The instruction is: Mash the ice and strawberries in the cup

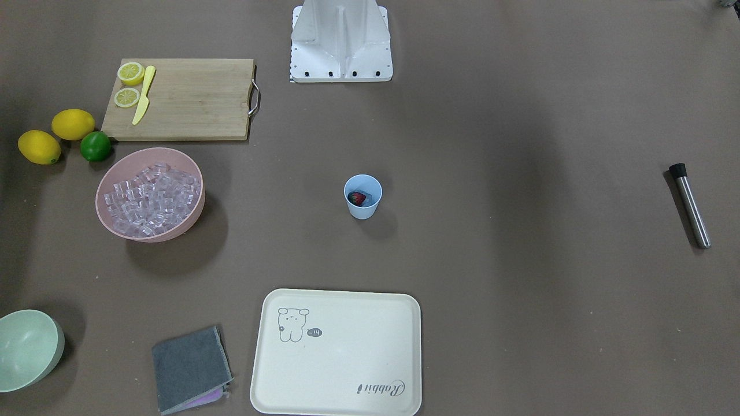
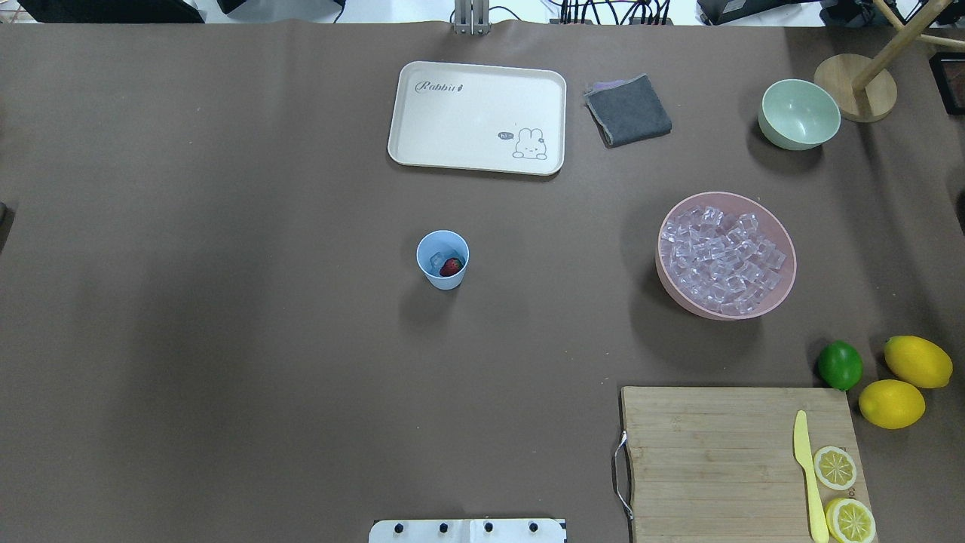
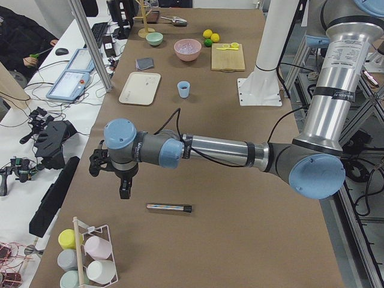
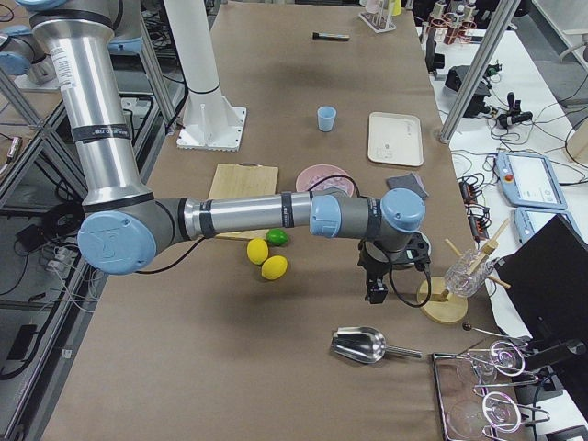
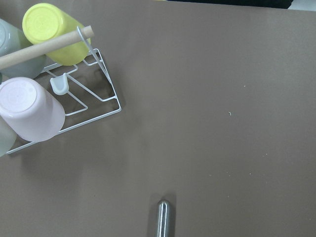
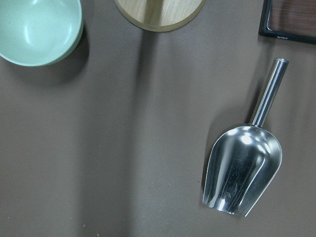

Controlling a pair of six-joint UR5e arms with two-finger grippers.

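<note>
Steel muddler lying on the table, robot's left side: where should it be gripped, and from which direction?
Grip the muddler mid-shaft on the bare steel, coming straight down with the jaws across its width. It is a thin straight rod lying flat on the table with nothing beside it, so both its long sides are free. The middle probably balances better than the black cap end.

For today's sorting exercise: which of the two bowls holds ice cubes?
The pink bowl, heaped with clear ice cubes; the pale-green bowl looks empty.
</note>
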